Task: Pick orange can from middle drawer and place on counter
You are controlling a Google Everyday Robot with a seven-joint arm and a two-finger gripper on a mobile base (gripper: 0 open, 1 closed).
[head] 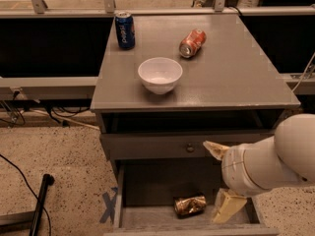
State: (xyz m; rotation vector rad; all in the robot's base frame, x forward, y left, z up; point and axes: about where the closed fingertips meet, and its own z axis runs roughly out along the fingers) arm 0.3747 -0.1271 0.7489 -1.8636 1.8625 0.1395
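Note:
The orange can (189,205), golden-brown and dented, lies on its side on the flat grey bottom of the open middle drawer (147,215), near the front. My gripper (214,182) is open just right of the can. Its upper cream finger (214,149) is in front of the drawer front above, and its lower finger (227,206) reaches down into the drawer beside the can, a small gap apart from it. The grey counter (236,77) is the cabinet top above.
On the counter stand a white bowl (160,74) near the front middle, a blue can (124,29) upright at the back left, and a red-orange can (192,43) lying on its side. The drawer front with a knob (189,148) is shut above. A black pole (40,205) lies on the floor at left.

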